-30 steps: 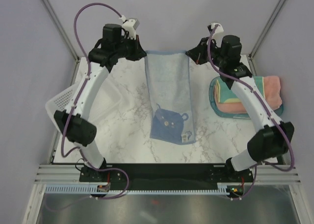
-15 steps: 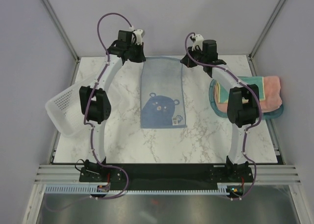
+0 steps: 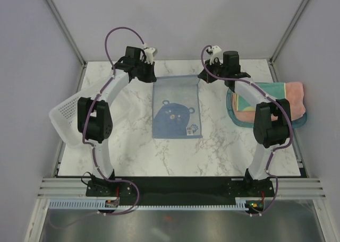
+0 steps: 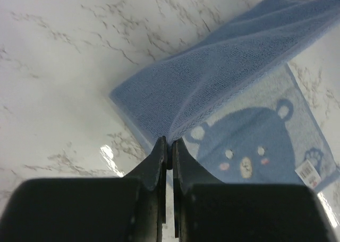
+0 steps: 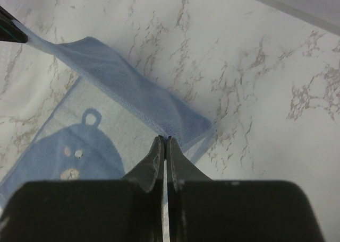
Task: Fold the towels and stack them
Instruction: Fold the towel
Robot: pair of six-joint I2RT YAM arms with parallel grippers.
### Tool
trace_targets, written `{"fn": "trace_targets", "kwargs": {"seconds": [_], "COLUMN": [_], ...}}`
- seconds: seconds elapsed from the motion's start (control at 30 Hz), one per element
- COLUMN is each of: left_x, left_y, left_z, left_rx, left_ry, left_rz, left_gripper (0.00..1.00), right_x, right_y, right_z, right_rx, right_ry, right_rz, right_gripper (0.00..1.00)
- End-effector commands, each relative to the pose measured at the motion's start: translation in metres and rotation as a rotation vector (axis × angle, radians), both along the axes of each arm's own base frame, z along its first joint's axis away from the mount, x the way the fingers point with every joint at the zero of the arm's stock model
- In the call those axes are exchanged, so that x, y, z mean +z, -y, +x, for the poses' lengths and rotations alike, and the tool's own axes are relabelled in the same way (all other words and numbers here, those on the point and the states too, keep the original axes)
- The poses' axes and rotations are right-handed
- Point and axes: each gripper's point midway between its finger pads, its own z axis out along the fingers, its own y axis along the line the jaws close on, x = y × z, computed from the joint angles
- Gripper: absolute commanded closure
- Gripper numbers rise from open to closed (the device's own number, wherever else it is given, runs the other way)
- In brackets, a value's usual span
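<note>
The blue towel (image 3: pixel 176 106) lies at frame centre, bear face up, its upper edge lifted. The left gripper (image 4: pixel 170 145) and right gripper (image 5: pixel 165 141) each pinch 1 upper corner tight. This looks like a fold starting: next, carry both corners level toward the lower edge. Folded towels (image 3: pixel 292 96) sit in the tray (image 3: pixel 299 123) at right.

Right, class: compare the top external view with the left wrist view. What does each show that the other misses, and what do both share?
Only the top external view shows the white perforated plastic basket, the teal translucent plastic tray with folded pink and yellow-teal towels, and the right gripper. Only the left wrist view shows close up the left gripper shut on a corner of the small blue terry towel, and the bear's pink cheeks. Both show that towel's bear print and white tag on the white marbled table.
</note>
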Motion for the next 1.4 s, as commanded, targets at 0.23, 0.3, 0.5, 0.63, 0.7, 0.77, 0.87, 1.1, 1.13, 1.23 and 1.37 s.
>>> {"fn": "trace_targets", "kwargs": {"seconds": [0.23, 0.3, 0.5, 0.63, 0.7, 0.77, 0.87, 1.1, 1.13, 1.23, 1.37], "left_x": [0.031, 0.023, -0.005, -0.01, -0.016, -0.027, -0.033, -0.039, -0.044, -0.048, -0.054], "left_y": [0.0, 0.01, 0.014, 0.002, 0.001, -0.001, -0.004, -0.007, -0.009, -0.009, -0.008], "left_z": [-0.075, -0.09, -0.13, -0.142, -0.151, -0.157, -0.165, -0.189, -0.192, -0.197, -0.204], "left_rx": [-0.095, -0.106, -0.072, -0.02, 0.008, 0.023, 0.036, 0.062, 0.074, 0.089, 0.089], "left_ry": [0.067, 0.032, -0.046, -0.038, -0.067, -0.085, -0.109, -0.152, -0.165, -0.184, -0.207], "left_rz": [-0.023, -0.043, -0.017, 0.034, 0.029, 0.061, 0.106, 0.089, 0.094, 0.088, 0.086], "left_gripper": [0.98, 0.98, 0.98, 0.98, 0.98, 0.98, 0.98, 0.98, 0.98, 0.98, 0.98], "right_x": [-0.005, -0.01, -0.023, -0.039, -0.035, -0.033, -0.038, -0.069, -0.071, -0.079, -0.079], "right_y": [0.005, 0.008, 0.007, 0.015, 0.015, 0.013, 0.005, 0.001, -0.002, -0.009, -0.011], "right_z": [-0.072, -0.088, -0.117, -0.138, -0.143, -0.153, -0.172, -0.199, -0.202, -0.209, -0.21], "right_rx": [0.001, -0.02, -0.124, -0.175, -0.193, -0.204, -0.164, -0.169, -0.165, -0.149, -0.146], "right_ry": [-0.104, -0.113, -0.189, -0.22, -0.224, -0.239, -0.261, -0.361, -0.364, -0.388, -0.386], "right_rz": [0.0, -0.023, -0.044, -0.073, -0.054, -0.024, -0.003, 0.061, 0.07, 0.077, 0.076], "right_gripper": [1.0, 1.0, 1.0, 1.0, 1.0, 1.0, 1.0, 1.0, 1.0, 1.0, 1.0]}}
